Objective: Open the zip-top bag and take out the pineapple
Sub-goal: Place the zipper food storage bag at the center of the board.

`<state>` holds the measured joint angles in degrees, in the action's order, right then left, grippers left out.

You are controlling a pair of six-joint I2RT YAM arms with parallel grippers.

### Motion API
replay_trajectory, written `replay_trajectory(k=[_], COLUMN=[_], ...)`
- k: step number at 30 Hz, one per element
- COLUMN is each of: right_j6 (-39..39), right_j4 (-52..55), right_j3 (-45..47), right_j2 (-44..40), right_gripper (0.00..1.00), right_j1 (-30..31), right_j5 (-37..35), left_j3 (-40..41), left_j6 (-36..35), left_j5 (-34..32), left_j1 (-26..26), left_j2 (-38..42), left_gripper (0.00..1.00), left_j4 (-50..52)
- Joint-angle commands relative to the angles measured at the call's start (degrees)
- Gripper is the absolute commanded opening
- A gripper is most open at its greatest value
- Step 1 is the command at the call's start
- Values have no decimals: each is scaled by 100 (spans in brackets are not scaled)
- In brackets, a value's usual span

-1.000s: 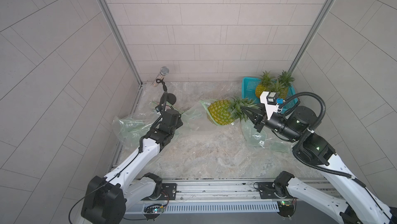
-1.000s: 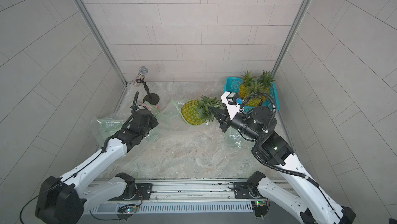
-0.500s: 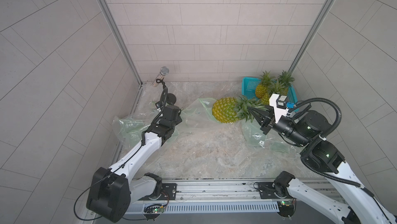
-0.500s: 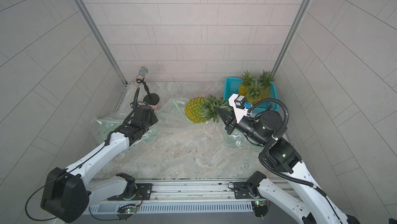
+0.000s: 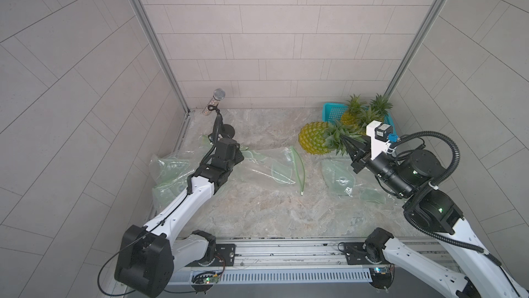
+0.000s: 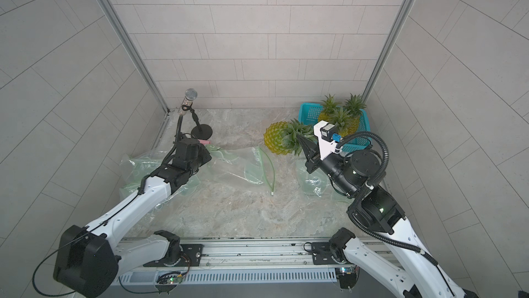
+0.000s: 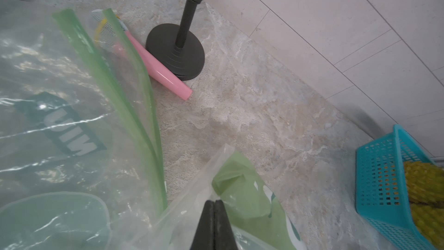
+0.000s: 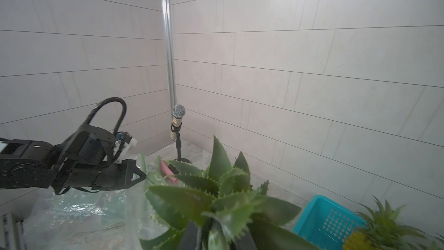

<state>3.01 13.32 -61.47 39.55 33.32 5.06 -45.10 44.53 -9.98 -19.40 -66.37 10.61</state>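
My right gripper is shut on the green crown leaves of the pineapple and holds the yellow fruit sideways, just beyond the open mouth of the zip-top bag. The bag lies slack on the table with its green zip strip hanging loose. In the right wrist view the crown fills the space round the gripper. My left gripper is shut on the bag's thin plastic at its far end.
A blue basket with more pineapples stands at the back right. A microphone on a stand is at the back left, with a pink tube by its base. Other crumpled bags lie at left and right.
The right gripper has carried the pineapple to the right and away, clear of the bag's mouth. The bag has sagged flat. The left gripper has barely moved.
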Motion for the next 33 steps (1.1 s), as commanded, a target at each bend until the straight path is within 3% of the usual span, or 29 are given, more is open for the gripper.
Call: replay_trajectory(k=[1, 8, 15, 17, 18, 20, 23, 26, 33], right_j6=[-157, -377, -414, -397, -373, -301, -125, 7, 283], right_j4=[-537, 92, 586, 648, 682, 713, 716, 707, 695], right_j3=[-181, -451, -884, -997, -1067, -1205, -1422, -1630, -2150], right_j2=[-108, 104, 575, 711, 796, 985, 1320, 1664, 2470], right_gripper=[0, 0, 0, 0, 0, 0, 0, 0, 0], right_j1=[-17, -99, -572, -830, -1004, -1362, -1943, -2365, -3007], right_j5=[-830, -1441, -1056, -780, -608, -198, 489, 927, 1467], left_j3=[-267, -511, -956, -1077, -1147, -1271, -1441, -1616, -1897], left_j6=[25, -103, -461, -563, -629, -757, -1037, -1394, -2412], left_j5=[207, 471, 970, 1010, 1022, 1024, 1021, 1180, 1696], left_j1=[15, 15, 15, 19, 15, 23, 24, 28, 39], left_j2=[-77, -606, -1189, -1218, -1212, -1151, -967, -746, -215], left_gripper=[0, 0, 2, 13, 27, 45, 65, 70, 71], left_j4=[-295, -633, -784, -748, -707, -603, -302, 99, 1138])
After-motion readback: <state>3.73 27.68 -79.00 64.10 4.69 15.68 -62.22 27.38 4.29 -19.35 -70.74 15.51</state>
